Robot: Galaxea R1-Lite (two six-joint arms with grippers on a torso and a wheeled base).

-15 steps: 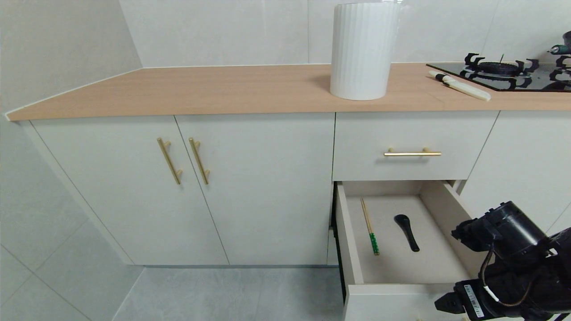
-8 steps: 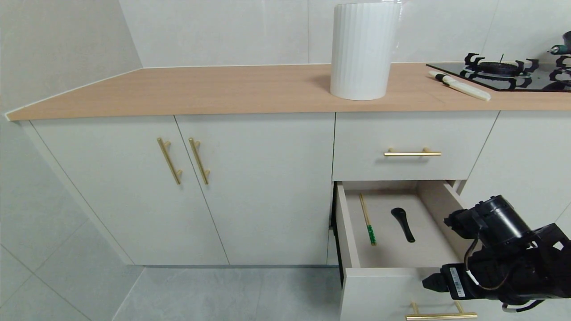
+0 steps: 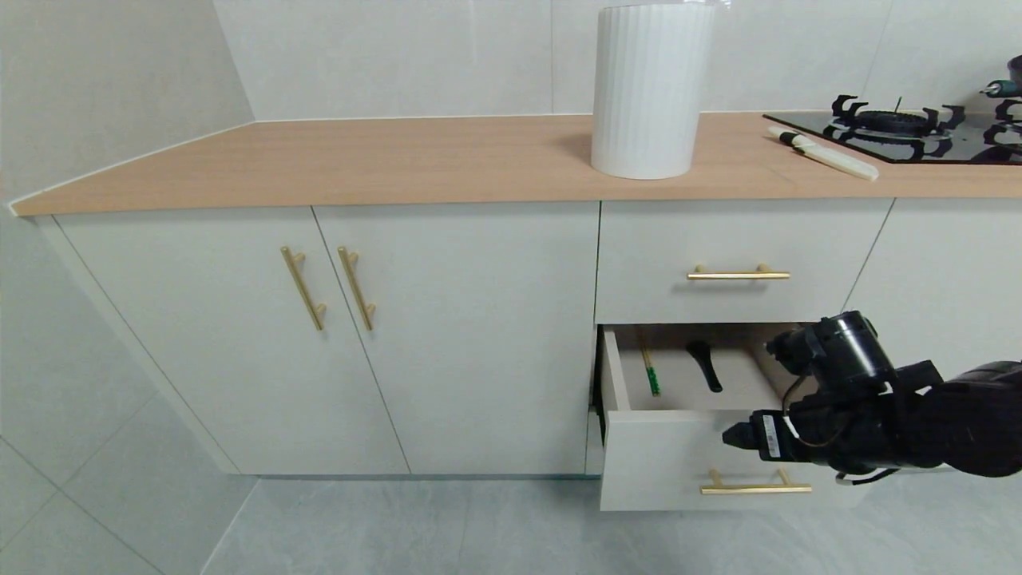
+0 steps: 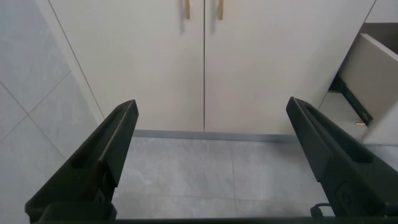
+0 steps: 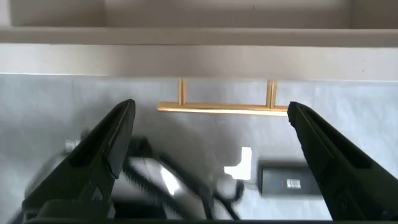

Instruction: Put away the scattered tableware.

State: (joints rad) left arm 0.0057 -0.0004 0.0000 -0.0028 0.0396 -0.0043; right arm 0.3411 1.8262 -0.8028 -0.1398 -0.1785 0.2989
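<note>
1. Drawer (image 3: 671, 447): lower right of the head frame, directly under the shut top drawer (image 3: 718, 239). It is partly open, and only a strip of the inside shows.
2. Chopsticks (image 3: 650, 374): in the drawer, close to its left wall, lying front-to-back with the green ends toward the front.
3. Spoon (image 3: 703, 367): black, in the drawer to the right of the chopsticks and apart from them. Its bowl is at the back and its stem points toward the front.
4. Right claw (image 5: 211, 134): fingers (image 5: 109, 146) spread wide, empty. In the head frame the arm comes in from the right edge and ends at the drawer front.
5. Handle (image 5: 222, 107): gold bar on the drawer front. The right wrist camera faces it, and it lines up with the gap between the fingers. Whether the claw touches the front, I cannot tell.
6. Left claw (image 4: 211, 130): fingers apart, empty, low over the grey floor (image 4: 186, 174) and facing the double doors (image 4: 205, 62).
7. Knife (image 3: 822, 153): pale blade, lying flat on the surface (image 3: 359, 160) at the upper right of the head frame, just beside the hob (image 3: 894, 124).
8. Canister (image 3: 648, 88): white, ribbed, upright on the surface at top centre-right, left of the knife and well apart from it.
</note>
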